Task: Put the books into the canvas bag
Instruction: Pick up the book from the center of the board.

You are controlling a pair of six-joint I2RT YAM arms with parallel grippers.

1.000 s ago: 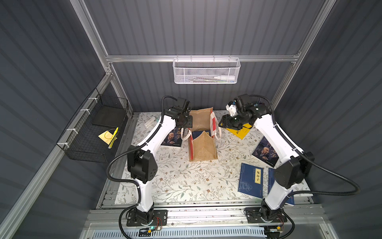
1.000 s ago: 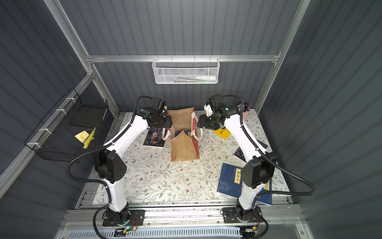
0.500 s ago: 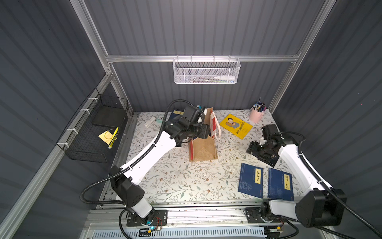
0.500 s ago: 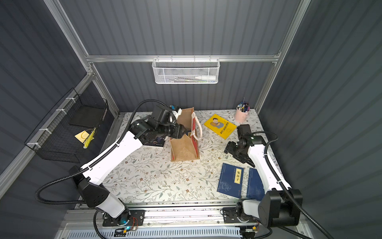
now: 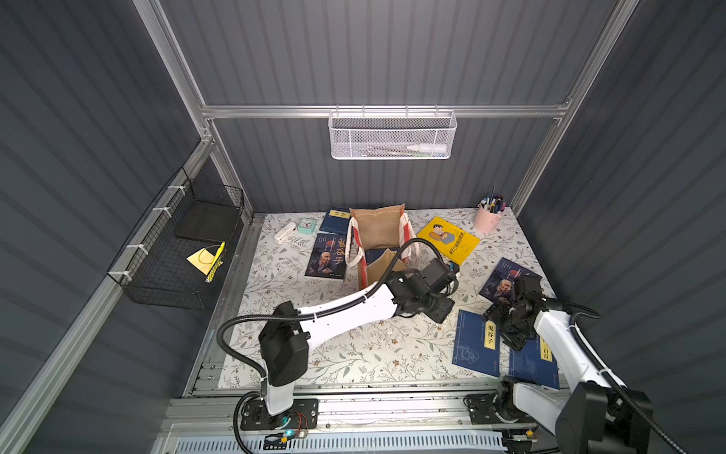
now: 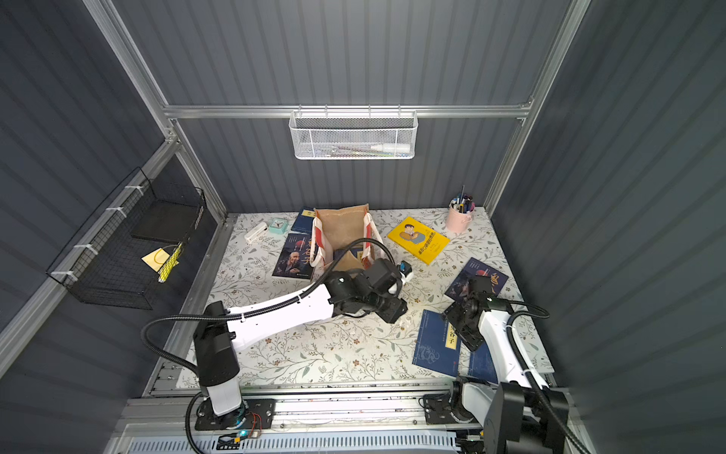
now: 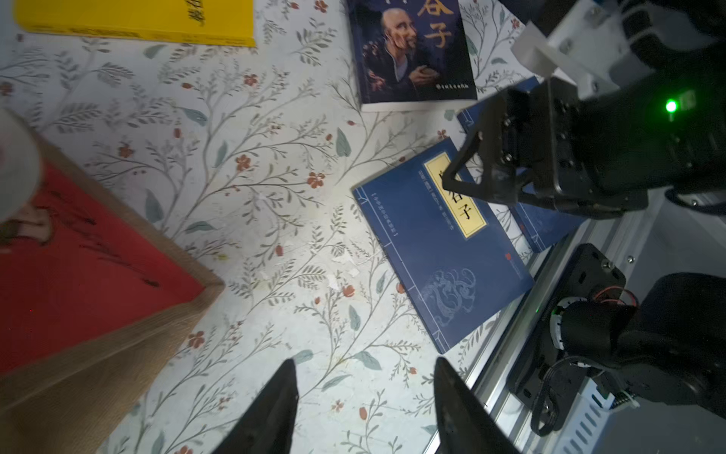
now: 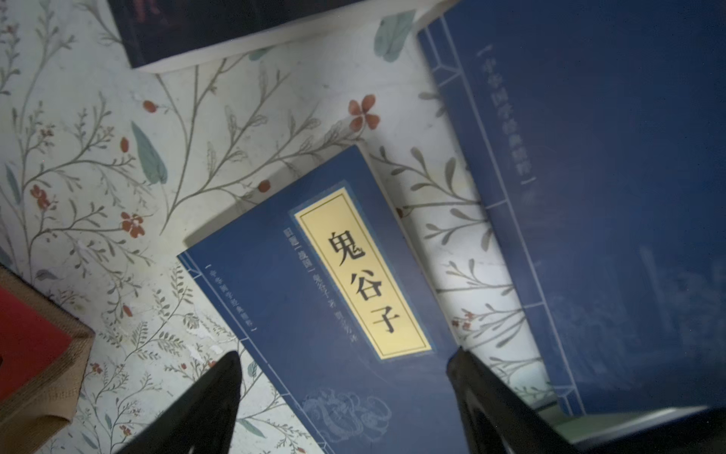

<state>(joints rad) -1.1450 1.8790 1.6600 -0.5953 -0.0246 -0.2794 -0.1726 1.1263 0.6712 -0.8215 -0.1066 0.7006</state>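
Now | navy book (image 5: 471, 346) flat, long axis front-to-back | right end effector (image 8: 343, 355) apart above it | left end effector (image 7: 365, 361) apart

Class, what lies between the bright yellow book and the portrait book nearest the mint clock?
The canvas bag stands between them, shown in both top views.

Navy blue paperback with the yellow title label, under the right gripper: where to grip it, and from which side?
Grip the navy blue paperback on its long edge facing the bare floral tablecloth, away from the second navy book. It lies flat and thin, so probably come in low from that clear side, sliding one finger under. The right gripper hangs open above it.
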